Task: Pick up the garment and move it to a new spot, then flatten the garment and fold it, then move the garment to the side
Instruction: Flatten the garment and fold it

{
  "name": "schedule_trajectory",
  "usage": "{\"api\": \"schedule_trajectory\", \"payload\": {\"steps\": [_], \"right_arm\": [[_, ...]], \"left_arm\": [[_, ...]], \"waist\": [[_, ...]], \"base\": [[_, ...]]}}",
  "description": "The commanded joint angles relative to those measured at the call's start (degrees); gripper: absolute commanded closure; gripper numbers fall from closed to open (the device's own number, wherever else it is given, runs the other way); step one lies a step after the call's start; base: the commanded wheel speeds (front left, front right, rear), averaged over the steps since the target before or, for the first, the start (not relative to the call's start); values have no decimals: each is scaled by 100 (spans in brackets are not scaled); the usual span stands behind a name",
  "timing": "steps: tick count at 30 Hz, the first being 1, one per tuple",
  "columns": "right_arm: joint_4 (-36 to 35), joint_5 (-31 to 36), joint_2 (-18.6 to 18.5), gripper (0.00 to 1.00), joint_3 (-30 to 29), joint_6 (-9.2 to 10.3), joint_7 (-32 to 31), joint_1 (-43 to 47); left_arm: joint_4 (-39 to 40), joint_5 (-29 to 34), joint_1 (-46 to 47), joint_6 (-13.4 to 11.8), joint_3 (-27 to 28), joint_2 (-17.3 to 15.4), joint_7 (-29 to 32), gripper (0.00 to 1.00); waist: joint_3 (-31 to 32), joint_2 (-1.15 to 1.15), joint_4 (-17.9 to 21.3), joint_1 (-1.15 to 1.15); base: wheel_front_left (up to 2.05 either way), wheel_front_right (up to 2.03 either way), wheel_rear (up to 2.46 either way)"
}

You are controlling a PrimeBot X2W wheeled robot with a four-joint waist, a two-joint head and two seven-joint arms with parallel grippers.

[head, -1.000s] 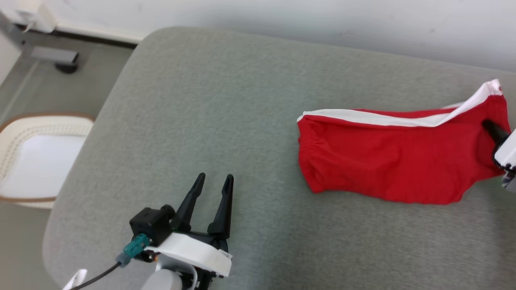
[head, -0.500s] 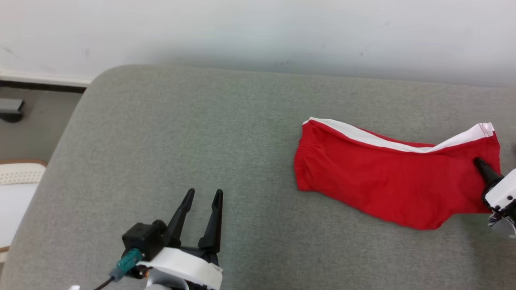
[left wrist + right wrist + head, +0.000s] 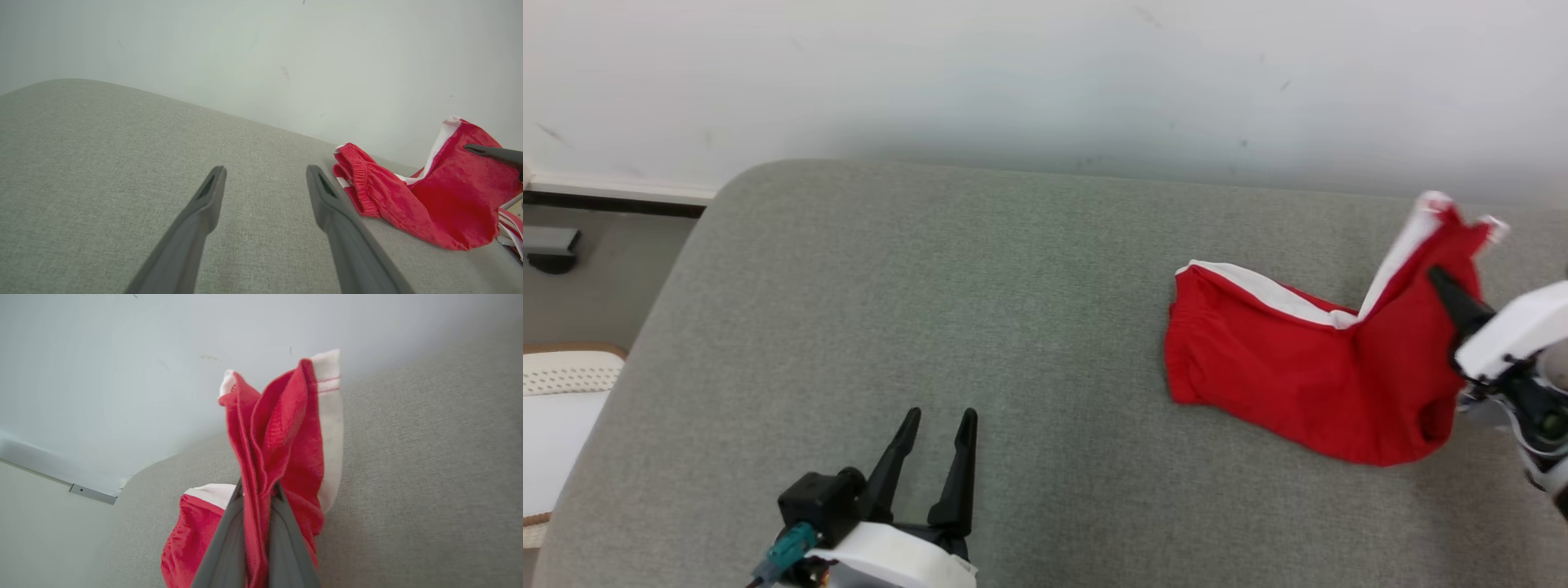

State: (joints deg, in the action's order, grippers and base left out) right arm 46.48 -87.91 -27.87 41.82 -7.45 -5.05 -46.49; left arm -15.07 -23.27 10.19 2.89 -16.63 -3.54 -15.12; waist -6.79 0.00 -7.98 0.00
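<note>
The garment is a pair of red shorts with a white side stripe, lying at the right of the grey cushioned surface. Its right end is lifted off the surface, pinched by my right gripper, which is shut on the red cloth. In the right wrist view the garment rises bunched between the two closed fingers. My left gripper stands open near the front, well left of the garment, nothing between its fingers. The left wrist view shows the garment to the right of the open left gripper.
A pale wall runs behind the surface. The floor and a white basket with a brown rim lie off the left edge. Bare grey cushion spreads across the middle and left.
The head camera has shifted. My right gripper has raised the garment's right end, so that part now stands up off the surface. The left gripper stays open in place.
</note>
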Motion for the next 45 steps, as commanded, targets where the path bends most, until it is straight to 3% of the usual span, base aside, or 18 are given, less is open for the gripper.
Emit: {"api": "schedule_trajectory", "payload": {"steps": [1, 11, 19, 20, 21, 22, 23, 28, 34, 39, 45], "right_arm": [[1, 49, 170, 100, 70, -3, -45, -144], [760, 457, 1195, 100, 496, -3, -60, -607], [1653, 572, 1867, 100, 641, -3, -73, -769], [1729, 591, 1948, 91, 663, -3, -70, -792], [1784, 596, 2020, 61, 679, -3, -72, -803], [1810, 616, 2076, 12, 703, -3, -87, -804], [1820, 624, 2117, 0, 719, -3, -83, -795], [1547, 670, 2210, 0, 798, -3, 43, -670], [723, 833, 1888, 0, 875, -3, 568, -550], [-139, 1027, 1275, 0, 849, -2, 1204, -332], [-143, 1594, 537, 0, 672, -2, 1923, 19]], "left_arm": [[-36, -97, -22, -17, 0, 7, 2, 0], [-168, -148, 85, -23, -98, 34, 2, 0], [-204, -158, 144, 0, -91, 46, 2, 0], [-207, -157, 151, -3, -82, 46, 2, 0], [-205, -155, 157, -7, -72, 47, 2, 0], [-206, -151, 160, -12, -61, 49, 2, 0], [-210, -147, 160, -12, -51, 49, 2, 0], [-161, -86, 141, -5, 37, 49, 2, 0], [26, 28, 40, 25, 222, 49, 2, 0], [160, 145, -91, 39, 409, 49, 2, 0], [234, 262, -263, 52, 579, 50, 2, 0]], "waist": [[1, 0, -69, 0], [-35, 0, -505, 0], [-169, 0, -604, 0], [-181, 0, -596, 0], [-188, 0, -579, 0], [-190, 0, -554, 0], [-189, 0, -525, 0], [-99, 0, -304, 0], [87, 0, 9, 0], [268, 0, 241, 0], [448, 0, 427, 0]], "base": [[0, 0, 0], [0, 0, 0], [0, 0, 0], [0, 0, 0], [0, 0, 0], [0, 0, 0], [0, 0, 0], [0, 0, 0], [0, 0, 0], [0, 0, 0], [0, 0, 0]]}}
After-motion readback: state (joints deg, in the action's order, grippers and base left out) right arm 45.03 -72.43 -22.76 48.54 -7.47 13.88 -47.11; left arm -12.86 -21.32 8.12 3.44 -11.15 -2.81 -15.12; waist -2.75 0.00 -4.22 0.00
